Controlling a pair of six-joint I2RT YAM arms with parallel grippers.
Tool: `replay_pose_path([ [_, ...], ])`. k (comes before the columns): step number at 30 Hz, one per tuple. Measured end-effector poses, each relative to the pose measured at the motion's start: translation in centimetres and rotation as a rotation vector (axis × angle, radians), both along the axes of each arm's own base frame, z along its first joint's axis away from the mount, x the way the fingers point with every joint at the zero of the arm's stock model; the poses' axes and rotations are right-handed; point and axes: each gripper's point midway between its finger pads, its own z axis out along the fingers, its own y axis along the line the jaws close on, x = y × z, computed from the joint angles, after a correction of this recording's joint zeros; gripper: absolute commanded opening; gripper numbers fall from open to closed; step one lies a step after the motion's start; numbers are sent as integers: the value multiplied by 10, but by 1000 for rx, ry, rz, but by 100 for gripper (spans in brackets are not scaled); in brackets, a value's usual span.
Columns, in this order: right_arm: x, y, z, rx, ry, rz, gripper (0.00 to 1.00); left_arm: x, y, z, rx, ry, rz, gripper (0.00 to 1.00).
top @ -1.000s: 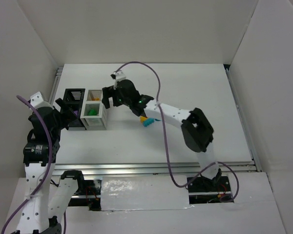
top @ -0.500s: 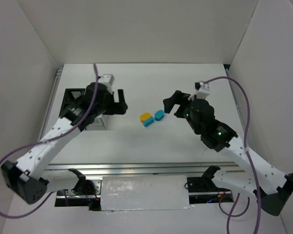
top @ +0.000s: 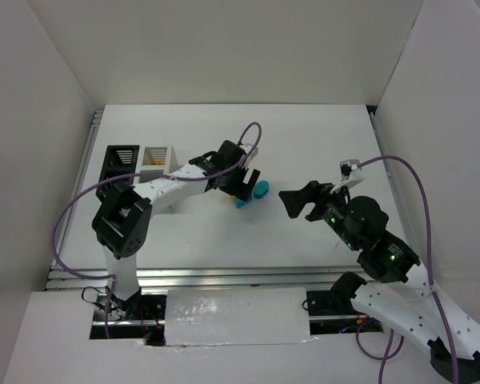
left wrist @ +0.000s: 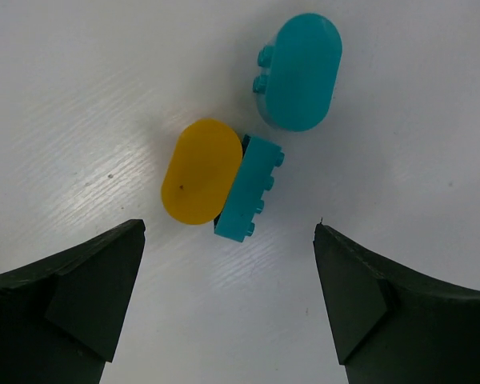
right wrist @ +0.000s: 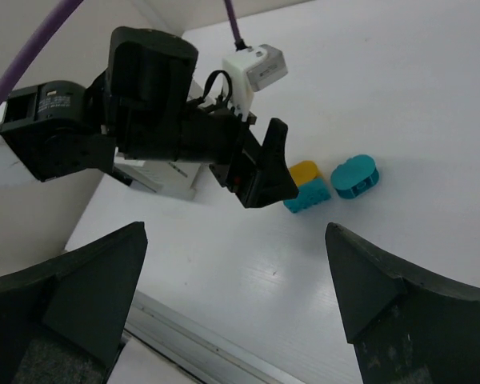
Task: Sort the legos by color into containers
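With left gripper (left wrist: 228,232) spread wide, empty, above yellow lego (left wrist: 200,170) touching teal brick (left wrist: 250,190) on the desk (left wrist: 104,80), rounded teal lego (left wrist: 298,70) just beside; right gripper (right wrist: 234,232) likewise agape and empty, off to the right

— Where did the bricks (left wrist: 250,188) lie?
— On the table (top: 304,144), right of the boxes (top: 122,154): two touching, the third brick (left wrist: 298,70) just beside them, under the left gripper (left wrist: 228,240).
— And the boxes?
— Side by side, far left.

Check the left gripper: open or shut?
Open. On the left gripper, fingers stand wide apart in its wrist view, gripping nothing; the yellow brick lies beyond them.
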Motion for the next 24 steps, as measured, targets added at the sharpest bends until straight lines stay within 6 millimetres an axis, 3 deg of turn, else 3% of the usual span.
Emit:
replay_pose_path([
  [5, -5, 7, -24, -45, 44, 56, 100, -1, -9, -18, 14, -2, -64, 99],
  [9, -10, 12, -24, -45, 40, 95, 100, 8, -15, -30, 22, -26, -91, 100],
  [16, -14, 15, -23, -43, 32, 125, 100, 9, -12, -74, 92, 15, -121, 97],
  [17, -14, 15, -23, -45, 31, 127, 100, 9, -13, -74, 89, 14, -125, 90],
  [18, -14, 15, -23, -45, 30, 128, 100, 9, -13, -74, 88, 14, -124, 59],
  [19, -14, 15, -23, -46, 30, 128, 100, 10, -13, -74, 85, 15, -119, 41],
  [20, -14, 15, -23, -46, 30, 128, 100, 9, -13, -74, 80, 16, -120, 13],
  [22, -14, 15, -23, -46, 27, 127, 100, 10, -14, -74, 76, 5, -121, 0],
  [24, -13, 14, -22, -44, 25, 121, 100, 8, -13, -73, 64, -4, -117, 0],
])
